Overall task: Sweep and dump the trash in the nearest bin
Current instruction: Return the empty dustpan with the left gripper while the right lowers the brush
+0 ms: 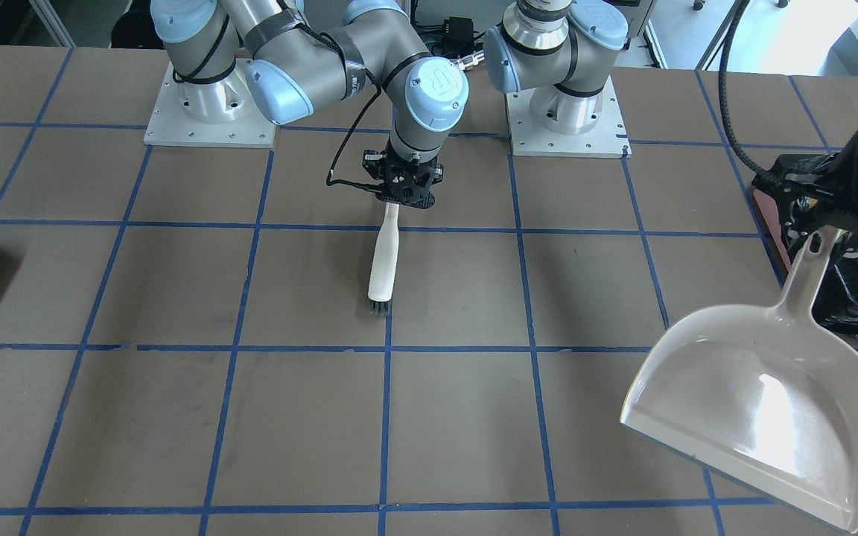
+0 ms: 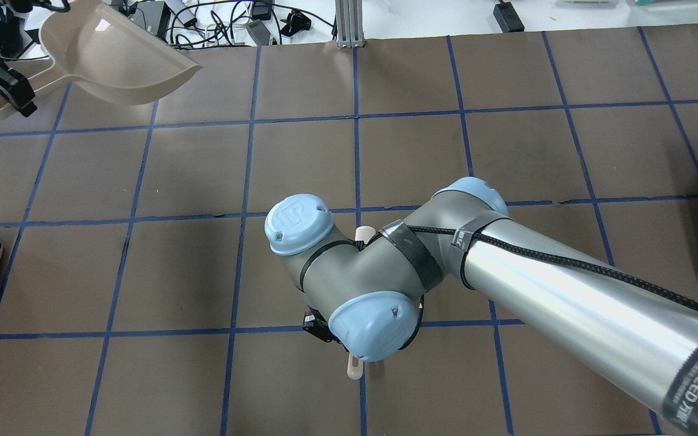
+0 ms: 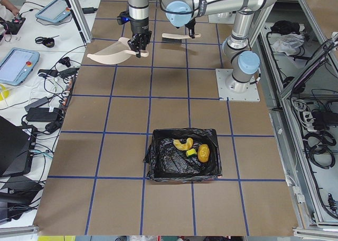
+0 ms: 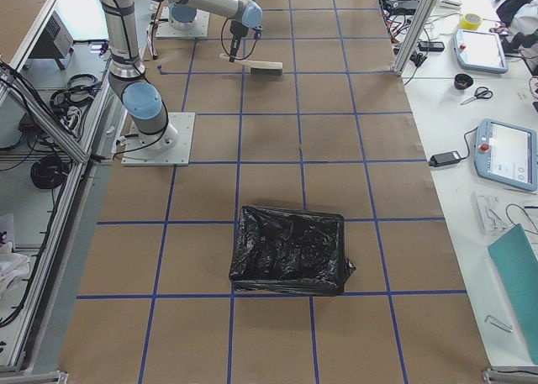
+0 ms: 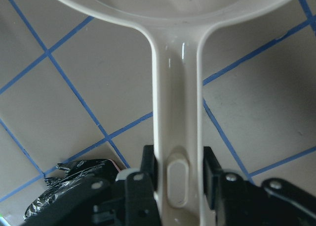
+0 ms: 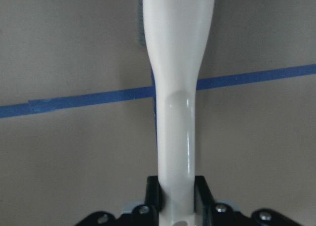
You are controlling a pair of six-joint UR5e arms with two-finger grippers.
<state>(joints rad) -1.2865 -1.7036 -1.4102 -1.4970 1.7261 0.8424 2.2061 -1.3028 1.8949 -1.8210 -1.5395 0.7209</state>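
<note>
Black-lined bin [image 3: 158, 164] with all 3 trash pieces [image 3: 203, 153] inside; empty dustpan [image 1: 757, 402] is clamped by left gripper [image 5: 178, 174], brush [image 1: 383, 260] by right gripper [image 6: 177, 191]; dumping is judged done.

A wide brown table top [image 1: 176, 417] is marked into squares by a grid of blue tape lines [image 1: 384, 424]. Along its far edge runs a white bench [image 3: 31, 101] strewn with tangled black cables [image 2: 222, 27] and grey-framed touchscreen pendants [image 3: 18, 64]; a ribbed aluminium post [image 2: 349, 24] rises at the table's edge. Farther along the bench lie a yellow tape roll [image 4: 471, 20] and black-handled scissors [image 4: 479, 94]. Bright light glares off the pale floor [image 1: 786, 37] behind the table.
</note>
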